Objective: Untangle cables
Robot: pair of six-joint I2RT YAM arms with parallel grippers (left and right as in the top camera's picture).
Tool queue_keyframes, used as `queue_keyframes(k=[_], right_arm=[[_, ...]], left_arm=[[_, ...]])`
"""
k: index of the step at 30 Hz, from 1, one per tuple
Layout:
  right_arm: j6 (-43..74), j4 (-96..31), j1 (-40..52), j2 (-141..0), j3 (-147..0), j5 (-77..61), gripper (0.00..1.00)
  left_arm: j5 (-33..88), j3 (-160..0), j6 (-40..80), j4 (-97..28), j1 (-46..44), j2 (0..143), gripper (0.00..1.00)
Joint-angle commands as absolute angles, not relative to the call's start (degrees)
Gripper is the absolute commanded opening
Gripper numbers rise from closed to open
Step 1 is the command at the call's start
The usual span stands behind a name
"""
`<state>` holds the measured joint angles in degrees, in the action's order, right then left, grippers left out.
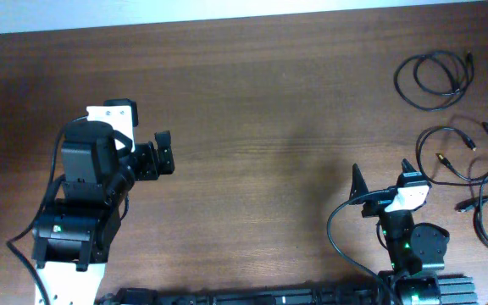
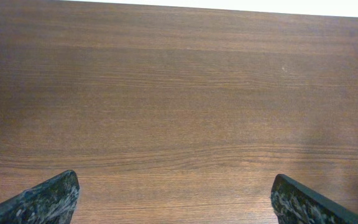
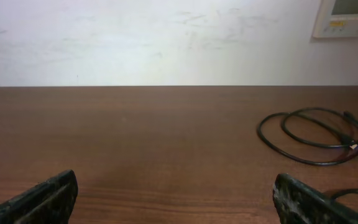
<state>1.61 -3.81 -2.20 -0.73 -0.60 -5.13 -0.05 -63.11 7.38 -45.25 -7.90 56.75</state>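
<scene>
Step in hand: judged as the tail end of the untangling, since no knot shows anywhere and neither arm holds anything.
Cables (image 1: 467,138): all on the tabletop (image 1: 269,93), to the right of the right fingers (image 1: 357,180) and well apart from the left fingers (image 1: 164,140).
Far coil (image 1: 435,80): well ahead of the right fingers and to their right, a loose double loop lying alone.
Middle coil (image 1: 440,158): near the right fingers, ahead and to the right; one gold-tipped plug (image 1: 440,157) inside the loop.
Near cable (image 1: 479,220): right of the right fingers and slightly behind them, cut by the picture's edge; just beside the middle coil, touching or not cannot be told.
Left fingers: spread wide, nothing between, bare wood below.
Right fingers: spread wide, empty, clear of every cord.
Count: three cables in view, possibly more beyond the edge; two arms; two pairs of fingers.
Next move, as a judgement: calls for swinging the right fingers rightward, dropping low onto a thin flat cord near a plug, then pinching and drawing the near cable away from the middle coil.
</scene>
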Motion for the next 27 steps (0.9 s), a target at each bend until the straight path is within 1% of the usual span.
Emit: queue_keyframes(k=[1, 22, 27], right_arm=[[1.8, -4.2, -1.9, -0.2, -0.3, -4.2, 0.99], [1.8, -4.2, -1.9, -0.2, -0.3, -4.2, 0.99], [1.8, -4.2, -1.9, -0.2, -0.3, -4.2, 0.99]], left_arm=[[-0.4, -63.5, 8.1, -45.2, -7.6, 56.7, 0.99], [-0.4, -63.4, 8.1, -45.2, -7.8, 56.6, 0.99], [-2.2, -62.9, 7.8, -48.9, -7.7, 53.3, 0.99]])
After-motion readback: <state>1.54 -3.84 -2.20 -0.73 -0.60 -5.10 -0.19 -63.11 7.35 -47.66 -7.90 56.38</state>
